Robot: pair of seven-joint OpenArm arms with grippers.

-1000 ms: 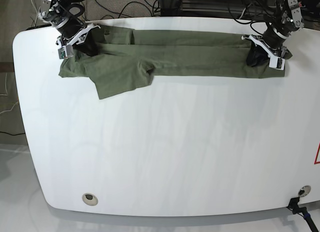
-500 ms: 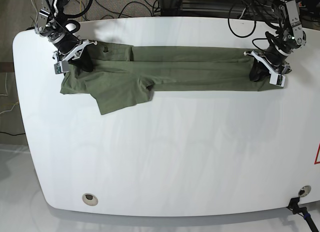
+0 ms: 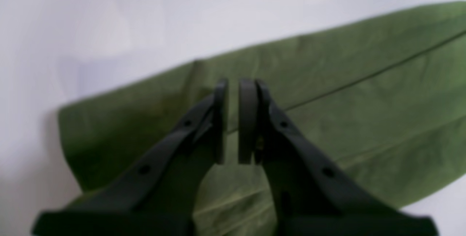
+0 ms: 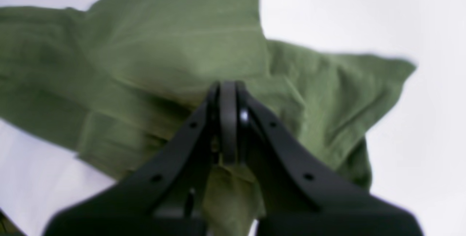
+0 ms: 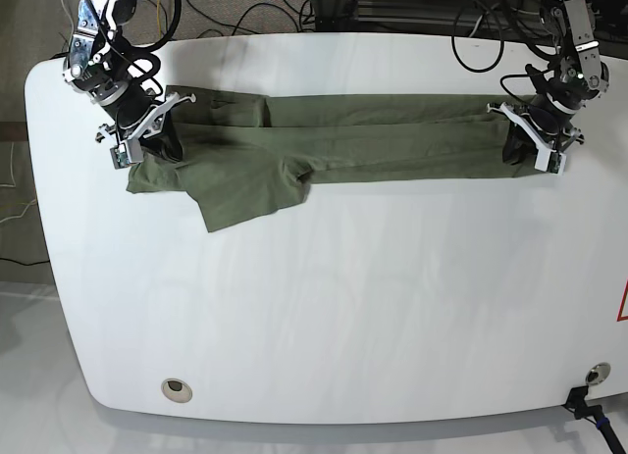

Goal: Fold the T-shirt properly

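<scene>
The olive-green T-shirt (image 5: 373, 135) lies as a long folded band across the far part of the white table (image 5: 324, 307), with one sleeve (image 5: 250, 194) sticking out toward the front on the left. My right gripper (image 5: 147, 140) is shut on the shirt's left end. In the right wrist view the jaws (image 4: 227, 126) are closed with bunched cloth (image 4: 164, 46) under them. My left gripper (image 5: 538, 148) holds the shirt's right end. In the left wrist view its pads (image 3: 247, 119) stand a thin gap apart over the cloth (image 3: 364, 83).
Cables (image 5: 245, 8) lie behind the table's far edge. A round hole (image 5: 177, 387) sits near the front left corner. A black connector (image 5: 589, 407) is at the front right corner. A red mark (image 5: 622, 302) shows at the right edge.
Both grippers have moved toward the front of the table, dragging the shirt with them. The shirt's left end has shifted slightly right, and the band is no more stretched.
</scene>
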